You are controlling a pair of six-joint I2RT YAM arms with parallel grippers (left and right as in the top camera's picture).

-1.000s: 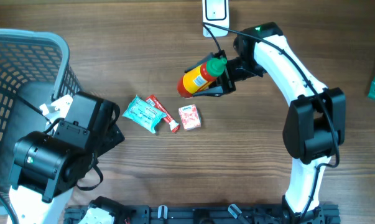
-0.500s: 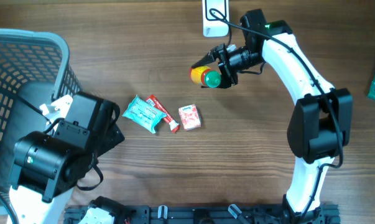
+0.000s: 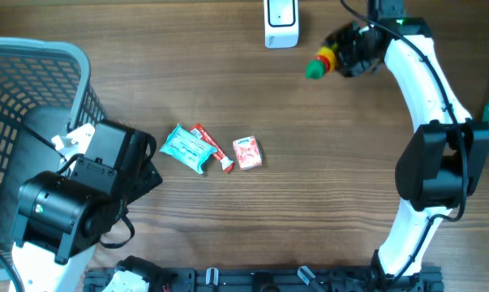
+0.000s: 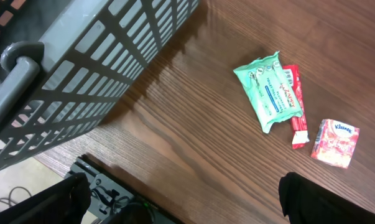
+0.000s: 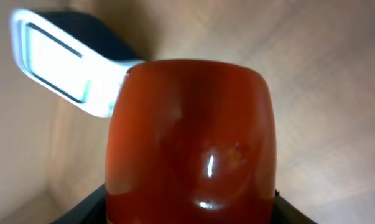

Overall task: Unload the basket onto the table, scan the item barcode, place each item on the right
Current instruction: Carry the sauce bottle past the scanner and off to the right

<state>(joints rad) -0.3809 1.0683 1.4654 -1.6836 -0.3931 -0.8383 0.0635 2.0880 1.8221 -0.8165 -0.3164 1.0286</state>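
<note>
- Wood-grain surface (image 3: 325, 178) carries everything, and the grey mesh basket (image 3: 33, 89) stands just beside the left hand (image 4: 184, 186), on its outer side.
- Left hand hangs high with its jaws spread wide and nothing between them (idle, by the look of it).
- Right hand (image 3: 353, 50) is raised near the far edge, jaws part-closed around the body of the sauce bottle (image 3: 325, 61). The bottle's green cap points away from the hand, toward the left.
- Sauce bottle fills the right wrist view as a glossy red curve (image 5: 190, 137), and no barcode shows on the side seen there.
- White scanner (image 3: 280, 20) sits to the left of the right hand, near the cap end but not touching it. From the wrist it appears up and to the left of the bottle (image 5: 56, 62).
- Wipes packet (image 3: 186, 148), red sachet (image 3: 212, 146) and tissue pack (image 3: 247, 152) lie ahead of the left hand, well apart from the right one.
- Step in hand, as I judge it: presenting the bottle to the scanner.
- Next move likely calls for rolling the bottle until its barcode faces the scanner window, then bringing it closer while keeping the grip firm on the slick body.
</note>
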